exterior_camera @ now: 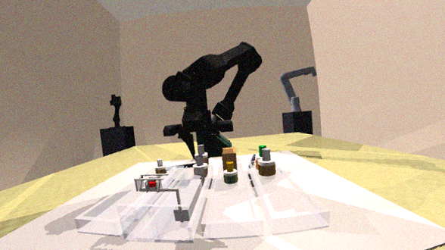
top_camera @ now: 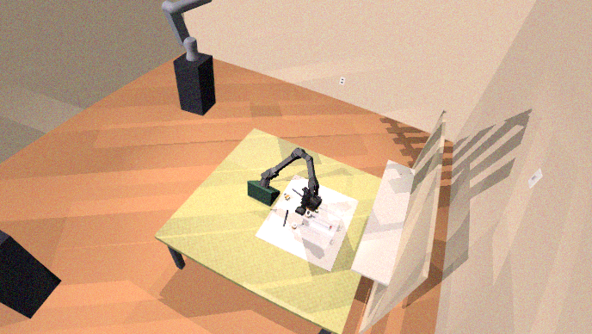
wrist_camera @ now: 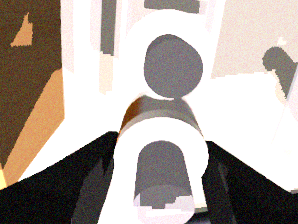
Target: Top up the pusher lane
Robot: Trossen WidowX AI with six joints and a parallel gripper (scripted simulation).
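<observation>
Brown jar with white shoulder and grey cylindrical cap (wrist_camera: 162, 130) sits gripped between the black gripper's fingertips (exterior_camera: 198, 157), just in front of a matching grey-capped jar (exterior_camera: 200, 168) (wrist_camera: 173, 65), seemingly touching it, though glare blurs their contact.

Gripper (top_camera: 308, 208) (exterior_camera: 195, 158) (wrist_camera: 160, 144): black.
Jar, 1, between the fingers: white lid, grey knob, brown showing below the rim.
Jar, 1, just ahead of the gripper (exterior_camera: 201, 170) (wrist_camera: 173, 65): white lid, grey knob.
Block, 1, to the gripper's left (exterior_camera: 229, 161) (wrist_camera: 37, 132): orange-brown, 1 face dark brown.
Jar, 1, left and ahead (exterior_camera: 230, 177): dark green, white band, yellow knob.
Jar, 1, farther left (exterior_camera: 266, 169): brown, white band, grey knob.
Trays ahead (exterior_camera: 232, 227): clear, whitish.
Sheet under the gripper (top_camera: 275, 232) (exterior_camera: 380, 232): white.
Table all around (top_camera: 215, 207) (exterior_camera: 431, 176): yellow, fine weave pattern.
</observation>
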